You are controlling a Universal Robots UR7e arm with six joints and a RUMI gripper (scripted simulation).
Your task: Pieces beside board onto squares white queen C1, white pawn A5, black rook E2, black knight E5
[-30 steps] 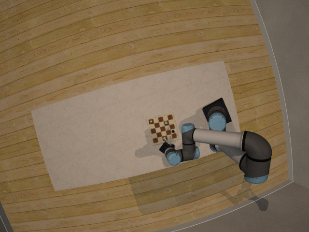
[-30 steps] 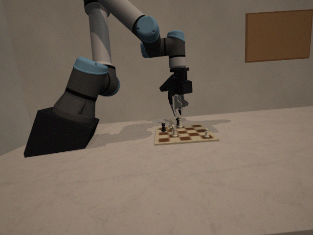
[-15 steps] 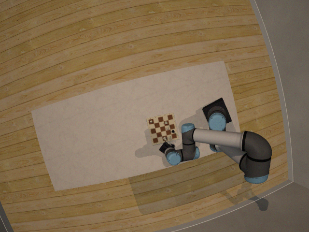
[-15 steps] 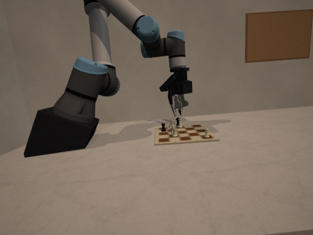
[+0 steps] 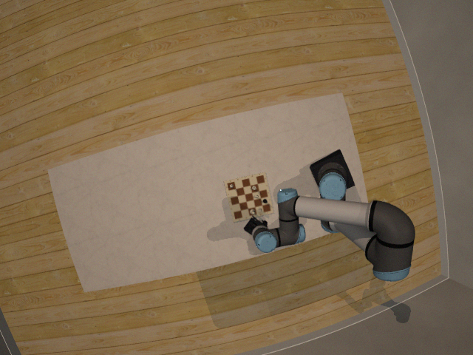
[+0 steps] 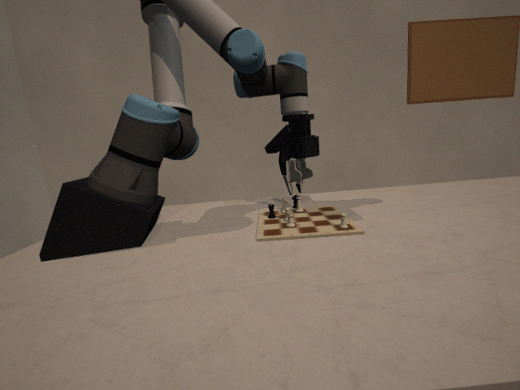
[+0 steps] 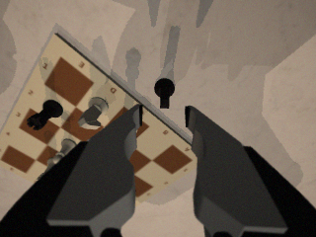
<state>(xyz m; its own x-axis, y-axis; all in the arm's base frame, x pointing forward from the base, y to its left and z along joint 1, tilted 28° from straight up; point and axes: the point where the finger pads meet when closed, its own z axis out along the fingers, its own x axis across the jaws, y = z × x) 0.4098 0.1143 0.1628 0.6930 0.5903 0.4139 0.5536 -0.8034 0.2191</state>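
The chessboard (image 5: 248, 197) lies on the pale table top, and it also shows in the side view (image 6: 308, 222) and in the wrist view (image 7: 99, 128). A black piece (image 7: 164, 90) stands upright on the table just outside the board's edge; I cannot tell its type. It also shows in the side view (image 6: 296, 197). My gripper (image 7: 163, 107) hangs above the board's edge, just short of that piece, fingers partly apart with nothing between them. It also shows in the side view (image 6: 294, 186). A black rook (image 6: 271, 210) stands on the board (image 7: 44, 113). White pieces (image 7: 96, 110) stand near it.
A white pawn (image 6: 343, 219) stands alone at the board's right side. Several more white pieces (image 6: 289, 218) cluster near the gripper. The arm's black base (image 6: 101, 222) stands left of the board. The arm's elbow (image 5: 389, 237) reaches out past the table edge.
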